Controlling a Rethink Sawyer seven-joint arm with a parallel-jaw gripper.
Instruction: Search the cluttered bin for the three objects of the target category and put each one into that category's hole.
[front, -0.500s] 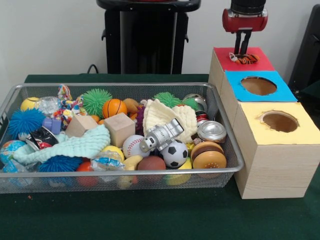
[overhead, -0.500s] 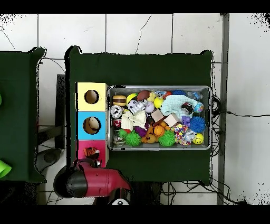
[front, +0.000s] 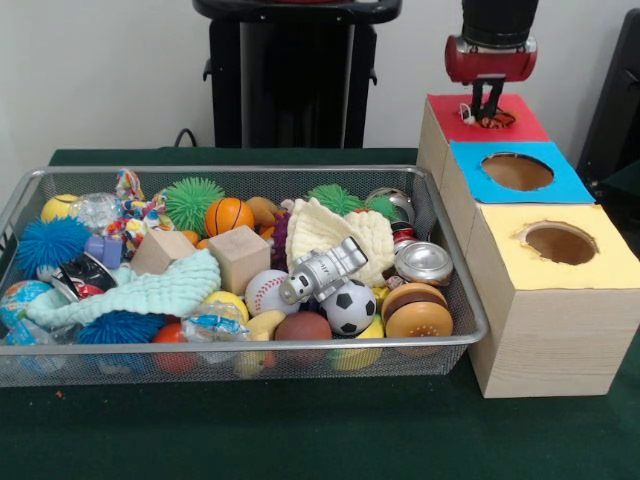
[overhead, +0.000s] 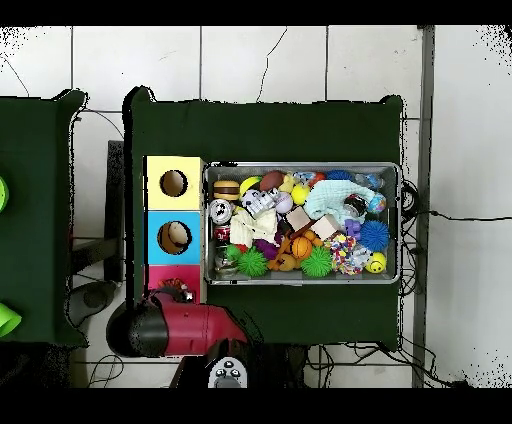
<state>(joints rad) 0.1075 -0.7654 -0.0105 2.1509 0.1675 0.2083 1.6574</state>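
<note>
My gripper (front: 487, 115) reaches down into the hole of the red-topped box (front: 525, 122), at the far end of the row of boxes. Its fingers stand close together on the orange toy with black tiger stripes (front: 493, 123). The toy sits low in the hole and only its top shows. The silver wire-mesh bin (front: 250, 346) lies to the left, full of toys. A pale yellow curved toy (front: 264, 323) lies near its front rim. In the overhead view the arm (overhead: 165, 330) covers only part of the red box, beside the bin (overhead: 300, 165).
A blue-topped box (front: 565, 187) and a yellow-topped box (front: 612, 265), each with a round hole, stand in front of the red one. The bin holds sports balls, spiky balls, wooden blocks, cloths, a silver robot toy (front: 322, 270) and a burger toy (front: 418, 312).
The gripper has come down and the tiger-striped toy has sunk deeper into the red box's hole. The things in the bin have not moved.
</note>
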